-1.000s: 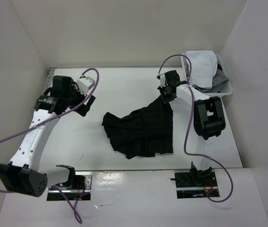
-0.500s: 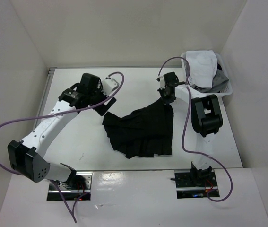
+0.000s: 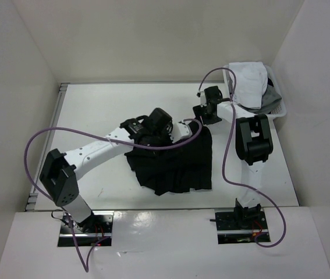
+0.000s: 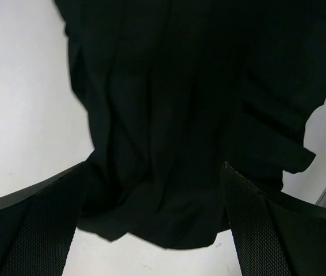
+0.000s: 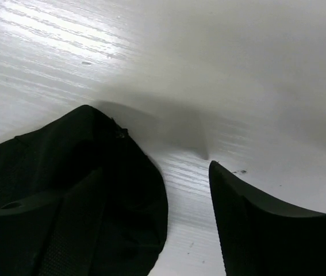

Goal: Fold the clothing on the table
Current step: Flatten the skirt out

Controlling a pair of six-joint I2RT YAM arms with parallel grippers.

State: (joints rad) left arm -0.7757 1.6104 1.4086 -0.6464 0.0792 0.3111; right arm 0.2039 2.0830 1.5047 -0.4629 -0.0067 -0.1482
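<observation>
The clothing, a black pleated skirt (image 3: 176,165), lies spread on the white table (image 3: 95,110) right of centre. My left gripper (image 3: 170,136) hovers over the skirt's upper part; in the left wrist view the gripper (image 4: 156,168) is open wide, with the black fabric (image 4: 168,103) under and between its fingers and nothing pinched. My right gripper (image 3: 205,117) stands at the skirt's far right corner. In the right wrist view it (image 5: 151,170) is open, and that corner (image 5: 99,155) lies on the table against the left finger, free of the right finger (image 5: 254,230).
A white plastic basket (image 3: 279,111) holding white and grey garments (image 3: 249,78) stands at the far right corner, just behind my right arm. A metal rail (image 3: 60,88) runs along the table's left edge. White walls close in the table on three sides.
My left arm has swung from the far left across to above the skirt. My right gripper has opened and let go of the skirt's corner, which now lies on the table.
</observation>
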